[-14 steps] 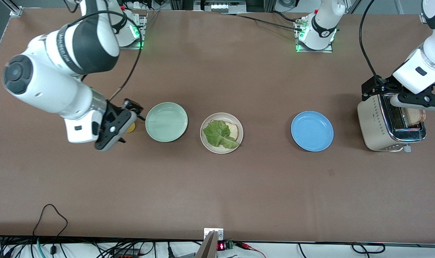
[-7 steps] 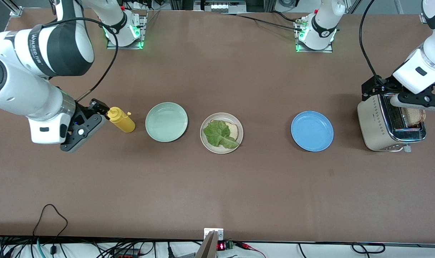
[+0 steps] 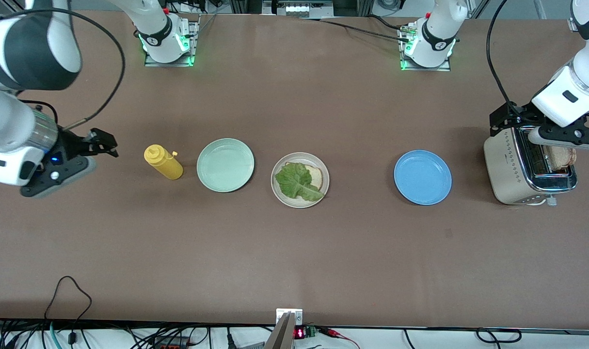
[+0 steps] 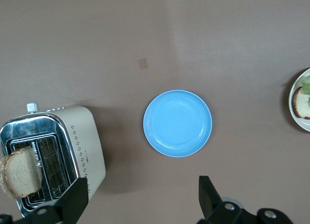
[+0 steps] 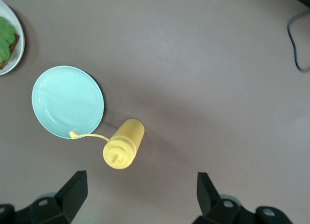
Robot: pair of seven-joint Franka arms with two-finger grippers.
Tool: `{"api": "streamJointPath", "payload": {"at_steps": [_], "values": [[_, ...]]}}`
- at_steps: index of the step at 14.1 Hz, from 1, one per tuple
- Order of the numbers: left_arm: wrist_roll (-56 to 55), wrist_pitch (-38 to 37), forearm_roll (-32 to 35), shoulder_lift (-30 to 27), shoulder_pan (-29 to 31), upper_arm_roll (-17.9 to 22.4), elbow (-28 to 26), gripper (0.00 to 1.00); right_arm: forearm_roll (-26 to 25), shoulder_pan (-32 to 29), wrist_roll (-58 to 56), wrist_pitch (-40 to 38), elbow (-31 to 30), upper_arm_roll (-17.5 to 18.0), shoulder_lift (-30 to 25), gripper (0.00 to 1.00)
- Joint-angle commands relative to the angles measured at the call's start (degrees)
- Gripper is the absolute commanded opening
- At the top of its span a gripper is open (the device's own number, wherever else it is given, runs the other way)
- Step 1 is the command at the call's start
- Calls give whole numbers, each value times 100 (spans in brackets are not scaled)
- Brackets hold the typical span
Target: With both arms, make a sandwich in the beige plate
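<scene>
The beige plate (image 3: 299, 204) sits mid-table and holds a bread slice (image 3: 316, 175) with a green lettuce leaf (image 3: 296, 182) lying on it. Its edge also shows in the left wrist view (image 4: 292, 95) and the right wrist view (image 5: 18, 44). A second bread slice (image 3: 561, 156) (image 4: 19, 170) stands in the toaster (image 3: 510, 169) (image 4: 80, 136). My left gripper (image 3: 563, 138) (image 4: 143, 185) hangs open and empty over the toaster. My right gripper (image 3: 64, 169) (image 5: 140, 185) hangs open and empty over the table at the right arm's end, apart from the mustard bottle.
A yellow mustard bottle (image 3: 163, 162) (image 5: 123, 145) stands beside a mint-green plate (image 3: 225, 165) (image 5: 68, 107). A blue plate (image 3: 422, 177) (image 4: 177, 123) lies between the beige plate and the toaster. Cables run along the table edge nearest the front camera.
My right arm has drawn away from the mustard bottle toward the right arm's end of the table, uncovering the bottle. The left arm has not moved.
</scene>
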Motion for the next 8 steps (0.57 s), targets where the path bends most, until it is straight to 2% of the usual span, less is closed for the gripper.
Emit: {"api": "streamJointPath", "payload": {"at_steps": [1, 4, 6, 8], "values": [[27, -74, -47, -34, 26, 5, 20, 100, -283, -657, 539, -151, -209, 685, -373, 100], [27, -74, -55, -34, 26, 5, 20, 100, -547, -1255, 1311, -336, -244, 1310, -593, 100], [27, -74, -55, -34, 26, 5, 20, 100, -687, -1528, 1943, -258, -524, 1661, -917, 100], [27, -74, -47, -34, 26, 5, 20, 100, -697, -1652, 2253, -126, -902, 1804, -1312, 100]]}}
